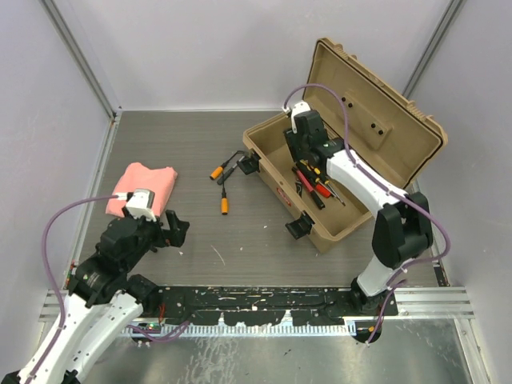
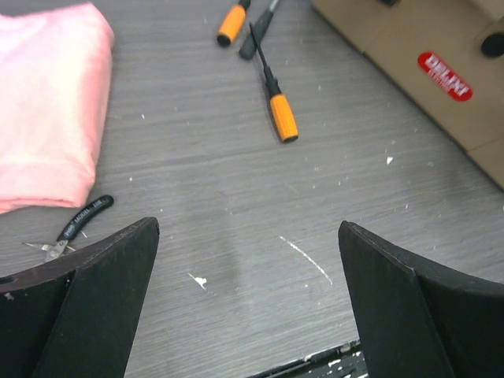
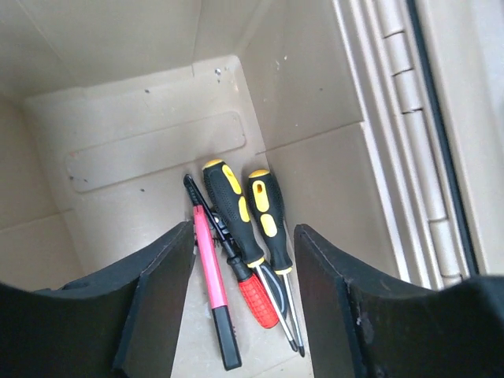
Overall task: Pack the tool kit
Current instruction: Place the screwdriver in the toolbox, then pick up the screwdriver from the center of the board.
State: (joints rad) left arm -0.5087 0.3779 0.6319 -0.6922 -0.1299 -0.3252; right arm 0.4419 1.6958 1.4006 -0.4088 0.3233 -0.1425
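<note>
The tan tool case [image 1: 276, 186] stands open at the right, lid [image 1: 376, 104] tipped back. My right gripper [image 1: 309, 162] hangs inside it, open [image 3: 244, 232], holding nothing. On the case floor [image 3: 142, 150] below it lie two black-and-yellow screwdrivers [image 3: 232, 206], a red-handled one [image 3: 257, 301] and a pink-and-black tool [image 3: 209, 268]. Out on the table lie two orange-handled screwdrivers [image 2: 282, 116] [image 2: 232, 24] and a black-handled one [image 2: 256, 41], left of the case [image 2: 409, 55]. Small black-handled pliers [image 2: 83, 219] lie by my left gripper [image 2: 248, 228], which is open over bare table [image 1: 178, 230].
A folded pink cloth [image 1: 144, 186] lies at the left [image 2: 47, 102], just beyond the left gripper. Black latches [image 1: 299, 226] stick out from the case front. A metal rail [image 1: 264, 304] runs along the near table edge.
</note>
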